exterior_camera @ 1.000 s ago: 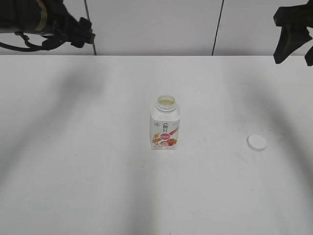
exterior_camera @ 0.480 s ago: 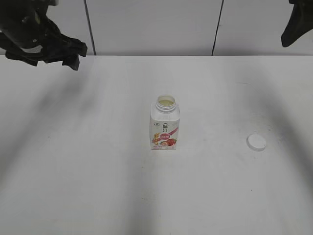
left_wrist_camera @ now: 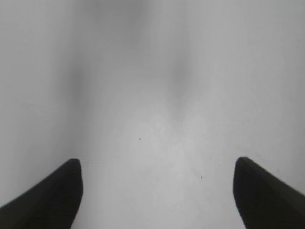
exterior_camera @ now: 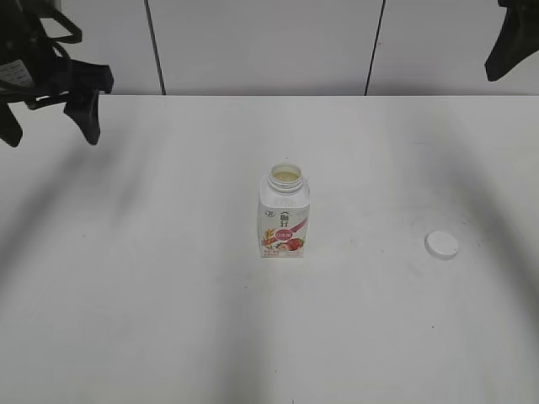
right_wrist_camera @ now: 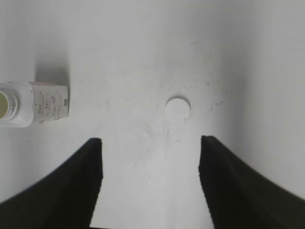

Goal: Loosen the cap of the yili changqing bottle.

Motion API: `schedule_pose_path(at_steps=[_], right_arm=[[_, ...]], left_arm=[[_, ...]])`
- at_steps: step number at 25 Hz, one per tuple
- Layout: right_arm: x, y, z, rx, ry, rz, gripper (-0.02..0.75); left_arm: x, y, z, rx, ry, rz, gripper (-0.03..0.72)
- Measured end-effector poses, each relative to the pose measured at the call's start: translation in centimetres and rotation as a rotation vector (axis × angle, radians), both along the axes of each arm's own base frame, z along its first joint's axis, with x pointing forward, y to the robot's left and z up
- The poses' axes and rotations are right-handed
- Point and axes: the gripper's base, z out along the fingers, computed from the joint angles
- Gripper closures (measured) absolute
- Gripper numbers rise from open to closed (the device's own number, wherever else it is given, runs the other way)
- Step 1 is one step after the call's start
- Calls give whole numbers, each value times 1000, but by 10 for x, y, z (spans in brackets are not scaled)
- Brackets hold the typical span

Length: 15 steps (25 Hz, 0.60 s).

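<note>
Right gripper (right_wrist_camera: 148, 143) and left gripper (left_wrist_camera: 157, 164): spread wide, empty, mostly cropped. Yili changqing bottle (exterior_camera: 285, 215) uncapped, label print illegible; cap (exterior_camera: 441, 245) lying well apart.

The small white squarish bottle with the pink-red label (exterior_camera: 285, 217) looks like smooth plastic or coated carton; which one I cannot tell. Its body has a soft, slightly satin shine, and the printed label seems a little more glossy. The open neck is ridged with threads. The small round white cap (exterior_camera: 441, 245) looks like smooth plastic with a flat, matt top. The white table (exterior_camera: 168, 295) has a matt, even finish with faint grey scuffs and tiny dark specks. The black left gripper (left_wrist_camera: 157, 191) and the black right gripper (right_wrist_camera: 150, 183) look like hard matt plastic, without reflections; their fingers are blurred.
</note>
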Motion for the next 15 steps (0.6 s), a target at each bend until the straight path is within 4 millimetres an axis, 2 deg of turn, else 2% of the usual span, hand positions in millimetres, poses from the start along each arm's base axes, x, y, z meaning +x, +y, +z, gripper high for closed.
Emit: schedule_pose_path(at_steps=[6,11,15], right_arm=[[0,-3,0,-34,-5,-1,234],[0,-3,0,-37,-5,-2,234],[-3,-4,1,-37,-9,-4,234]], left_arm=[[-2,23,-1,2,70,62,166],[-5,23,5,-21,59,68,211],[-13,23,20,-39,23,62,235]])
